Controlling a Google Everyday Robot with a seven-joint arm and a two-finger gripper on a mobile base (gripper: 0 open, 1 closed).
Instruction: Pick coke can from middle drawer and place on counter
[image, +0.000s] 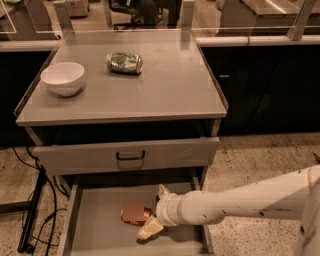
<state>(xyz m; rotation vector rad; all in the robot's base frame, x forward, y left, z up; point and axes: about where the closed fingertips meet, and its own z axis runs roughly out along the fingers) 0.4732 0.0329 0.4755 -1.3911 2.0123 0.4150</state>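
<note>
- A grey metal counter (165, 95), flat and roughly square with a thin raised rim along its sides, tops a cabinet on a speckled stone floor (250, 160). Dark cabinets (270, 85) run behind it on the right, and black cables (30, 215) trail across the floor at its left.
- On the counter, a smooth, round white bowl (63, 78) sits near the left edge. A crumpled green-and-silver can (124, 63) lies on its side towards the back, well apart from the bowl.
- Below the top, a drawer front (80, 159) with a black handle (130, 156) stands slightly out from the cabinet.
- Beneath it the middle drawer (95, 235) is pulled well out. It is wide and shallow, with a plain grey floor and low side walls.
- The coke can (134, 214) lies on its side on that drawer floor, near the middle. It is reddish with a silvery end.
- My white, tube-shaped arm (240, 202) reaches in from the right, low over the drawer.
- My gripper (154, 212) is at the can's right end. My pale fingers (149, 230) are spread wide, one above the can and one below it, not clamped on it.
</note>
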